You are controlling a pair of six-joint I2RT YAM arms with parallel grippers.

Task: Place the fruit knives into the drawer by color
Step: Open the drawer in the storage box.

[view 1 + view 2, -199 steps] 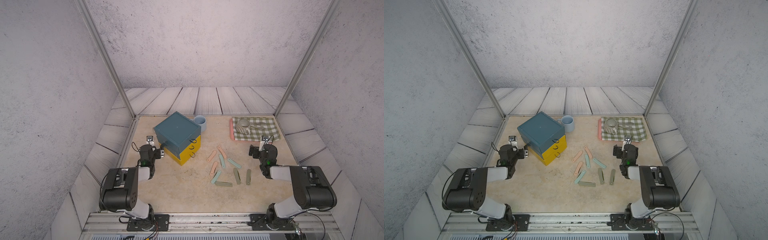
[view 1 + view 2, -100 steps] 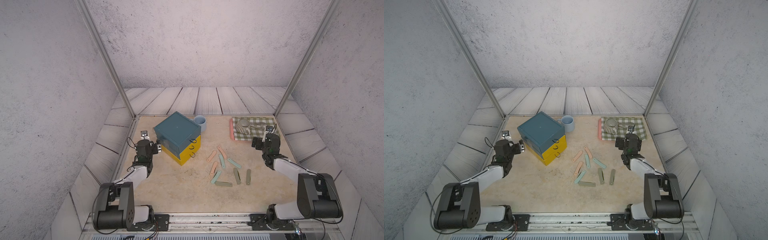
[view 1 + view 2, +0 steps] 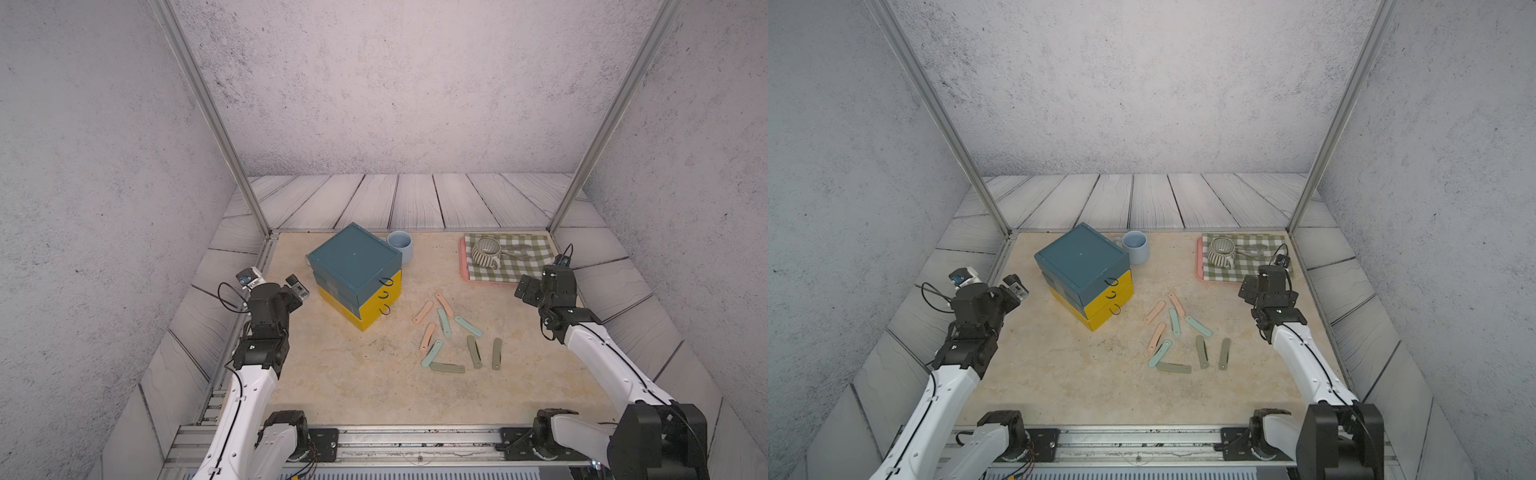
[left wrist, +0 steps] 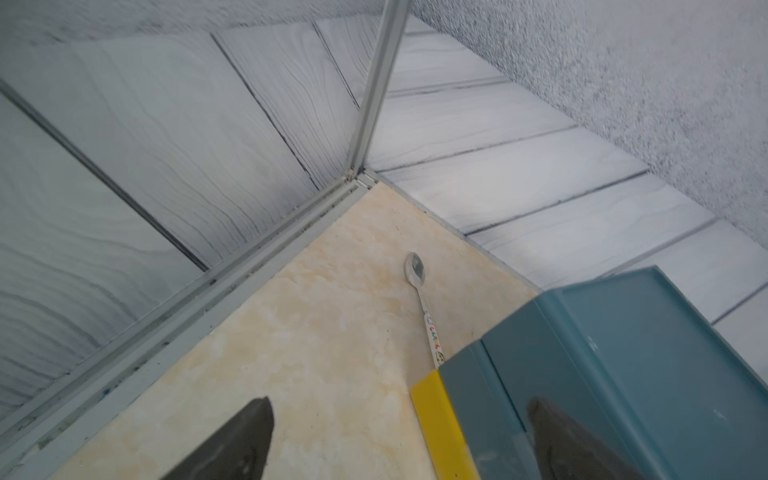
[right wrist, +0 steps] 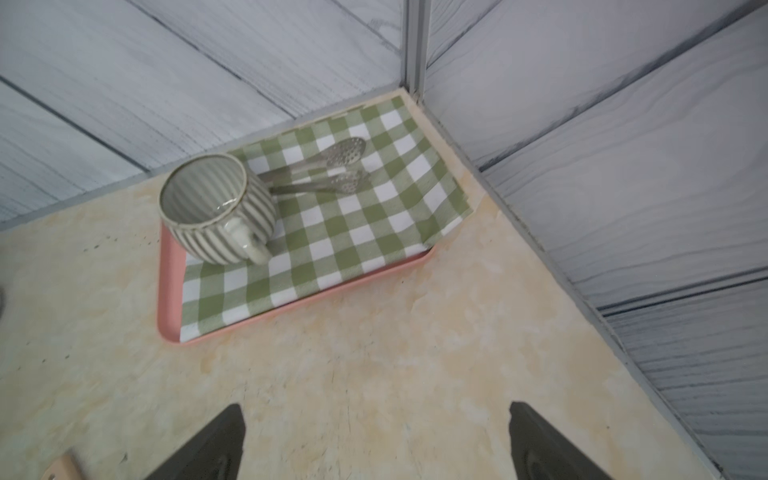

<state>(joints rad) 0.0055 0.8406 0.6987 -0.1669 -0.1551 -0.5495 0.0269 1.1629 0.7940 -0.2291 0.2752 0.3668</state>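
Both grippers are held empty with jaws spread wide. The left gripper hangs just beside the flank of the small boxy three-tier chest of drawers, which is dark teal over two yellow tiers. The right gripper hovers near the pink tray laid with green-checked cloth.

The nine small flat fruit knives with rounded ends, in peach-pink, mint-teal and olive-green, are scattered on the mottled beige tabletop between the chest and the right arm. None is yet stowed. They lie to the right gripper's left and closer to the robot's base, so that arm is judged the nearer. Only one peach tip is caught in its wrist view.

Most long axes run roughly away from the base, while one olive knife lies crosswise. The black ring pulls face the knives, and all three drawers appear shut, so one would have to be opened first. Bare table is left around the cluster, though the teal and olive knives at its near edge may be touching; that cannot be settled.
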